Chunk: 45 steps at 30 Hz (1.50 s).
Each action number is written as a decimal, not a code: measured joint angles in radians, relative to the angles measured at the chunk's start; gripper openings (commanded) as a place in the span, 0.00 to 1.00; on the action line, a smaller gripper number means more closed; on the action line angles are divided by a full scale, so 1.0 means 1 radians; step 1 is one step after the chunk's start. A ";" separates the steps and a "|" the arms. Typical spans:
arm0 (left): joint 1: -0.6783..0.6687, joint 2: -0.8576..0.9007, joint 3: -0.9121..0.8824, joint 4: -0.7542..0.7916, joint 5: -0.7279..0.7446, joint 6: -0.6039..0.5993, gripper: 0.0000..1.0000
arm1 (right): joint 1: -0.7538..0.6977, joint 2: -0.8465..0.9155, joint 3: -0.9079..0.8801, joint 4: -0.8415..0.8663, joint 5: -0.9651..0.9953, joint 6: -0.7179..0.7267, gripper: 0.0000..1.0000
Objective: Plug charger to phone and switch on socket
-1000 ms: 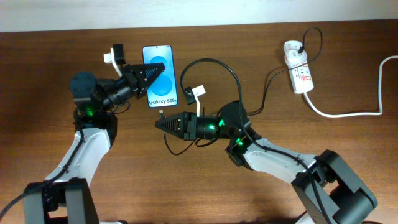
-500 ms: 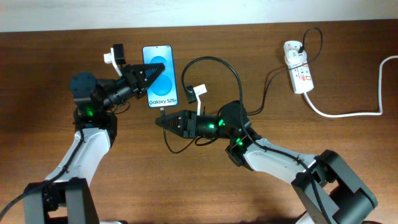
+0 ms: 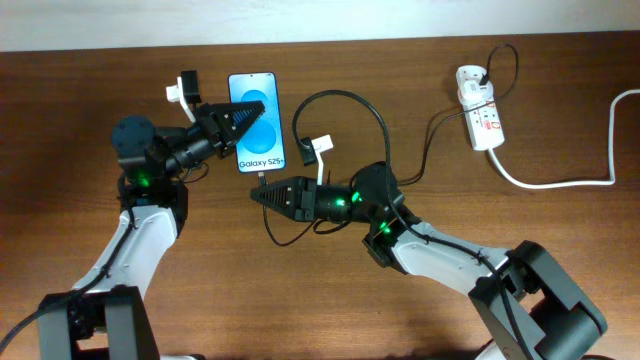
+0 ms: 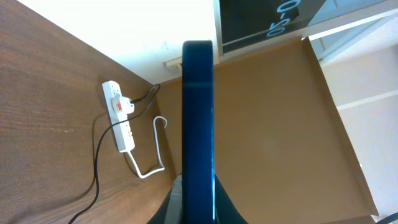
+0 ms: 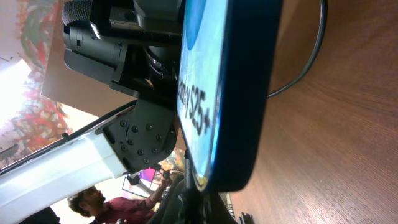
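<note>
The phone [image 3: 256, 122] has a blue screen with "Galaxy S25+" text and is held above the table. My left gripper [image 3: 243, 122] is shut on the phone's left edge; in the left wrist view the phone [image 4: 198, 124] shows edge-on between the fingers. My right gripper [image 3: 258, 196] is shut on the black plug tip of the charger [image 3: 260, 181], which touches the phone's bottom edge. In the right wrist view the phone's bottom [image 5: 227, 99] sits right over the fingers [image 5: 199, 199]. The thin black cable [image 3: 350, 100] loops back to the white socket [image 3: 480, 118] at the far right.
A thick white lead [image 3: 570, 180] runs from the socket to the right edge. A black plug [image 3: 470, 72] sits in the socket's far end. The socket also shows in the left wrist view [image 4: 121, 118]. A white wall borders the table's far edge.
My right gripper has crept slightly up toward the phone's bottom edge with the plug tip. The left arm and phone have not moved.
</note>
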 measured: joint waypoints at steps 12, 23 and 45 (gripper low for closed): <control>0.000 0.000 0.000 0.000 0.000 0.000 0.00 | -0.002 0.000 0.000 0.002 -0.002 0.005 0.04; 0.000 0.000 0.000 0.000 -0.010 0.003 0.00 | -0.006 0.000 0.000 0.005 0.002 0.051 0.04; 0.005 0.000 0.001 -0.001 -0.035 0.019 0.00 | -0.013 0.000 -0.002 0.024 0.051 0.069 0.04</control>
